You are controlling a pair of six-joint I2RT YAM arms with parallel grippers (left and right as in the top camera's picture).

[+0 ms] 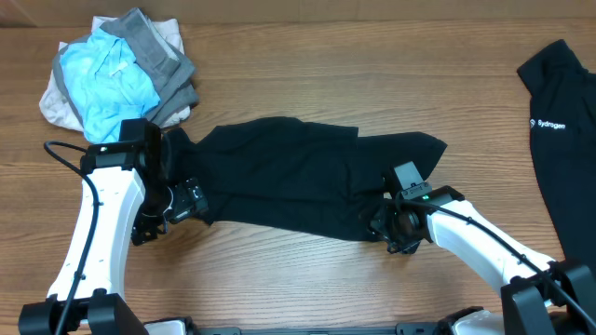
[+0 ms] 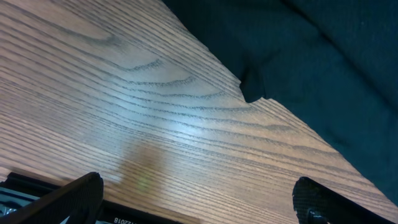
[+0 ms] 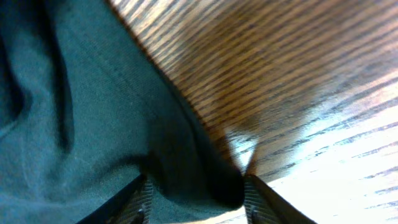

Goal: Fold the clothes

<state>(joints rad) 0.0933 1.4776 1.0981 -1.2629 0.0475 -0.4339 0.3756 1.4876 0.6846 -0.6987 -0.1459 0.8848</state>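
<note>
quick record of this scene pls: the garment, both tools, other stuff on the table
garment: plain black soft fabric garment, long rumpled band across mid-table
left tool: open, empty, over bare wooden table beside the garment's edge
right tool: garment's edge between its fingers, grip unclear
other: light-blue, grey and beige clothes bundle, far left; black garment with white lettering, right edge

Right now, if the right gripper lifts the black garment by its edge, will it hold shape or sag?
Probably floppy: the black garment lies in soft creases and overlaps, so it should drape from wherever the right gripper pinches. Likely light, as the cloth looks thin. Pushed, it would probably bunch on the wooden table rather than slide whole.
</note>
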